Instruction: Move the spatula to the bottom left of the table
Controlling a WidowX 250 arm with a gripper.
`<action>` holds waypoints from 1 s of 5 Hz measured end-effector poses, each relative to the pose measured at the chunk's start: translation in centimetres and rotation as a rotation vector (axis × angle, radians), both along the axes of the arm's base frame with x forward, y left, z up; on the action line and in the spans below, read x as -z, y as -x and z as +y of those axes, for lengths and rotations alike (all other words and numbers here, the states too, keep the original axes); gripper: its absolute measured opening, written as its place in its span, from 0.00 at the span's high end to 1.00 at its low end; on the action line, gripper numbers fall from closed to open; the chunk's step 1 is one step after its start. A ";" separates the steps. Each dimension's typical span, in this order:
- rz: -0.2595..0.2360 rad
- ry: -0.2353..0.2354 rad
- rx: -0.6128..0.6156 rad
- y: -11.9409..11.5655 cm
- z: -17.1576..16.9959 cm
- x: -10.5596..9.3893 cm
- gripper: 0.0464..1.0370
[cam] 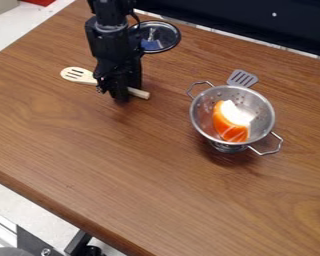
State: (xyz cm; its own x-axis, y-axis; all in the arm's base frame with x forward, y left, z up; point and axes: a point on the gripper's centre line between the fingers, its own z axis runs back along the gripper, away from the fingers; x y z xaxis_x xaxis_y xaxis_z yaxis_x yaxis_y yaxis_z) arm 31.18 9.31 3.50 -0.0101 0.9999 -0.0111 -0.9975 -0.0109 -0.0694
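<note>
Toward 3 o'clock of the view, a metal colander (262, 106) holds an orange-and-white item (231, 127) inside its perforated bowl, with its wire handles at the bowl's 10 and 4 o'clock and a grey slotted head (243, 78) showing just beyond its rim at 12 o'clock. Toward 11 o'clock, the gripper (122, 96) is at the handle of the wooden slotted spatula (78, 75), whose head points to 10 o'clock on the table (116, 165); I cannot tell whether the jaws are open, closed or gripping it. A round glass lid (164, 36) lies near 12 o'clock.
</note>
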 end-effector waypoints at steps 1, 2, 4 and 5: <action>0.003 0.002 -0.017 0.0 0.1 0.1 0.87; 0.007 -0.003 0.007 0.1 0.1 0.1 0.96; 0.023 0.011 0.070 1.4 0.6 -1.7 0.97; 0.020 0.011 0.161 3.1 0.2 -2.4 0.97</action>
State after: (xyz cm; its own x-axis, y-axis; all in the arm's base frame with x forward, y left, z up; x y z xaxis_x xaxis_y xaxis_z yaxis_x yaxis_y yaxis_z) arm 28.12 9.56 5.93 0.1498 0.9885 -0.0230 -0.9876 0.1485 -0.0501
